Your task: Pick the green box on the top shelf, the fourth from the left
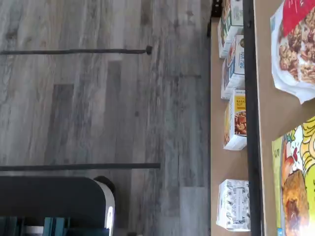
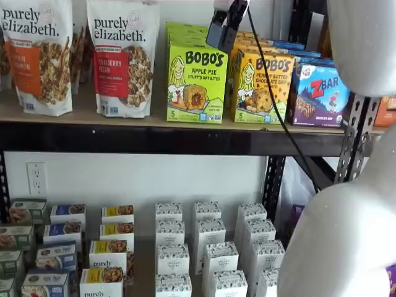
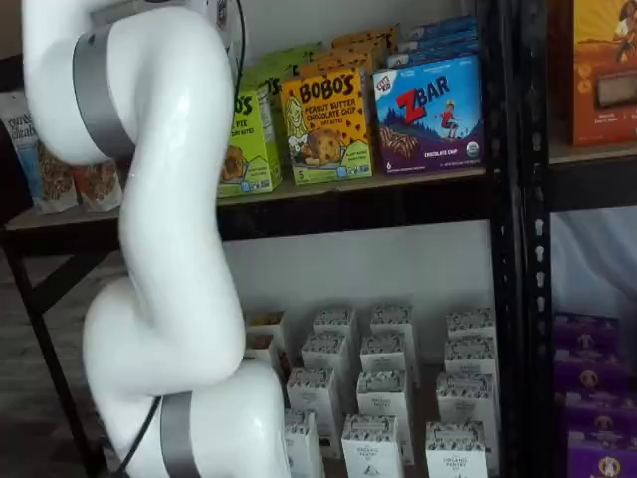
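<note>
The green box (image 2: 196,83), a lime Bobo's Apple Pie box, stands upright on the top shelf (image 2: 124,119) between a granola bag and the yellow-orange Bobo's box (image 2: 263,86). In a shelf view it is partly hidden behind my white arm (image 3: 249,139). The wrist view shows part of its face (image 1: 295,187) beyond the black front beam (image 1: 253,123). My gripper (image 2: 224,31) hangs from the view's top edge, in front of the green box's upper right corner. Its black fingers show no plain gap and hold nothing.
Two Purely Elizabeth granola bags (image 2: 124,59) stand left of the green box, and a blue ZBar box (image 2: 322,93) stands at the right. Rows of small boxes (image 2: 207,247) fill the lower shelf. My white arm (image 3: 169,239) stands in front of the shelves. A black upright (image 3: 513,239) stands at the right.
</note>
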You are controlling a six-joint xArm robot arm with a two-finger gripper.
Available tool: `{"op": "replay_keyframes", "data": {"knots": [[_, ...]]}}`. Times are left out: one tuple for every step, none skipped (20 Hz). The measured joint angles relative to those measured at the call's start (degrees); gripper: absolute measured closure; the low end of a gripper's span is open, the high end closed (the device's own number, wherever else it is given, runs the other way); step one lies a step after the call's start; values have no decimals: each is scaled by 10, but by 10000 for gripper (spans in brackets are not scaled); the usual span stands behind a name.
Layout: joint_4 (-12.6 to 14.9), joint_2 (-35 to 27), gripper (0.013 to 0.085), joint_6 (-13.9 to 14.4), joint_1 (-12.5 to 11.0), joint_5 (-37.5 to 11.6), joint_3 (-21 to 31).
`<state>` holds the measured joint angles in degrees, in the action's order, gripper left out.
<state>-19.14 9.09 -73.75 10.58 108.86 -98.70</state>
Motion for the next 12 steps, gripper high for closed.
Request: {"op": "replay_keyframes", "data": {"knots": [[5,4,130,0,2,-8,5],[13,9,130,-1,3,-17,10],[16,10,130,-3,3,-21,12],[17,10,130,-4,2,-22,12],[17,10,130,-5,0,-23,13],[16,11,130,-6,-1,-25,14],[13,13,130,-8,-3,-28,17],[11,16,130,-9,-4,-34,22],[8,20,130,-10,-6,-42,28],[4,24,130,-12,-7,-52,34],[1,28,130,-12,-8,-61,41],[-1,32,130,-13,-8,-71,47]]}}
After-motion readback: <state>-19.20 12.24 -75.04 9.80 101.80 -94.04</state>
